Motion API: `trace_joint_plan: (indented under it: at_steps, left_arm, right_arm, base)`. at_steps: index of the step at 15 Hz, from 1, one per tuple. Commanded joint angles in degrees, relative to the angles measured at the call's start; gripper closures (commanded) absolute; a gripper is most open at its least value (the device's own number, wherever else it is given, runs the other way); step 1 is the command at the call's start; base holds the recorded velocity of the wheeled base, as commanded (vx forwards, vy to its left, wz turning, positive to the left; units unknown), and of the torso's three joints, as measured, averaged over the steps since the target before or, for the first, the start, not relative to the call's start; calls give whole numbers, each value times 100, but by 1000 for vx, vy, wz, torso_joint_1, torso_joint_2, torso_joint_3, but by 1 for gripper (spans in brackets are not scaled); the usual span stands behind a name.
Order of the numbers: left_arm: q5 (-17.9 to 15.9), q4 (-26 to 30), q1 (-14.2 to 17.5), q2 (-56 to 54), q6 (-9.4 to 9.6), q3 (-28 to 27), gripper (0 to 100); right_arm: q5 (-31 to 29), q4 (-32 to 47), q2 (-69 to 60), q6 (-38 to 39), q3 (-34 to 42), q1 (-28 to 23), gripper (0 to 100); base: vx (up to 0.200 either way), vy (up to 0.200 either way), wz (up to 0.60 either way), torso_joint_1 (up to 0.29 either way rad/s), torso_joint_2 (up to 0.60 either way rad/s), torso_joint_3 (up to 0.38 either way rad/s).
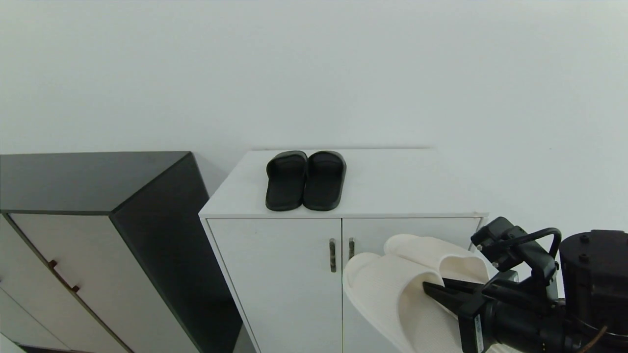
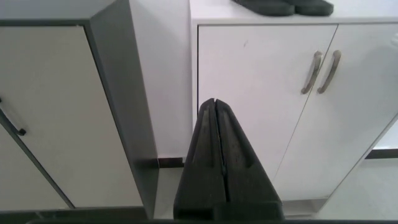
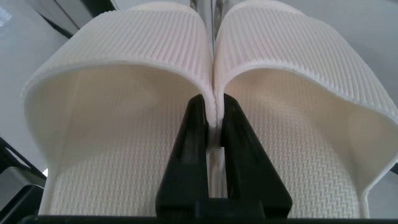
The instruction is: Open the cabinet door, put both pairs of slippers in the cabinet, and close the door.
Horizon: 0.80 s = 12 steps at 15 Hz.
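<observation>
White wall behind everything, plain. Next we list a dark cabinet [image 1: 162,235] on the left, black on top and side, with pale drawer fronts; the left wrist view has its dark edge [image 2: 118,93] just beside the white unit. We then enter the white cabinet [image 1: 402,186], which stands against the wall to the right of the dark one; its two doors are both shut and meet at the middle, as the left wrist view [image 2: 261,93] also shows. White slippers [image 1: 407,289], one pair, ribbed straps side by side, are off the ground in front of the right door, low and to the right; from the wrist we see the two inner strap edges [image 3: 124,81] pressed together. Black slippers [image 1: 305,180], one pair, lie touching each other on the cabinet top, left of centre, near its front edge [image 2: 280,6]. Right gripper [image 1: 431,289] is clamped on those joined white strap edges [image 3: 212,109]. Left gripper [image 2: 216,102] faces the left door, fingers pressed flat together, holding nothing. Handles [image 1: 332,255], two upright metal bars, sit close either side of the door seam [image 2: 311,72].
</observation>
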Motion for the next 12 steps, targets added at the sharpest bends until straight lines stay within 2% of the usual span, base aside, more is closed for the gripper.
trace_joint_plan:
  at_steps: [1,4,5,12]
  left_arm:
    - [-1,-4,1,0,5,0,100]
    - [-1,-4,1,9,-3,0,100]
    - [-10,5,1,9,-3,0,0]
    - [-1,-4,1,0,5,0,0]
  right_arm:
    - [7,-3,18,-7,52,1,100]
    - [7,-3,36,-7,61,1,100]
    - [7,-3,36,-7,70,1,100]
    - [-11,-3,-26,-130,149,1,100]
  base:
    - [0,0,0,-217,544,315]
    - [0,0,0,-219,533,318]
    - [0,0,0,-212,549,310]
    - [0,0,0,-178,496,316]
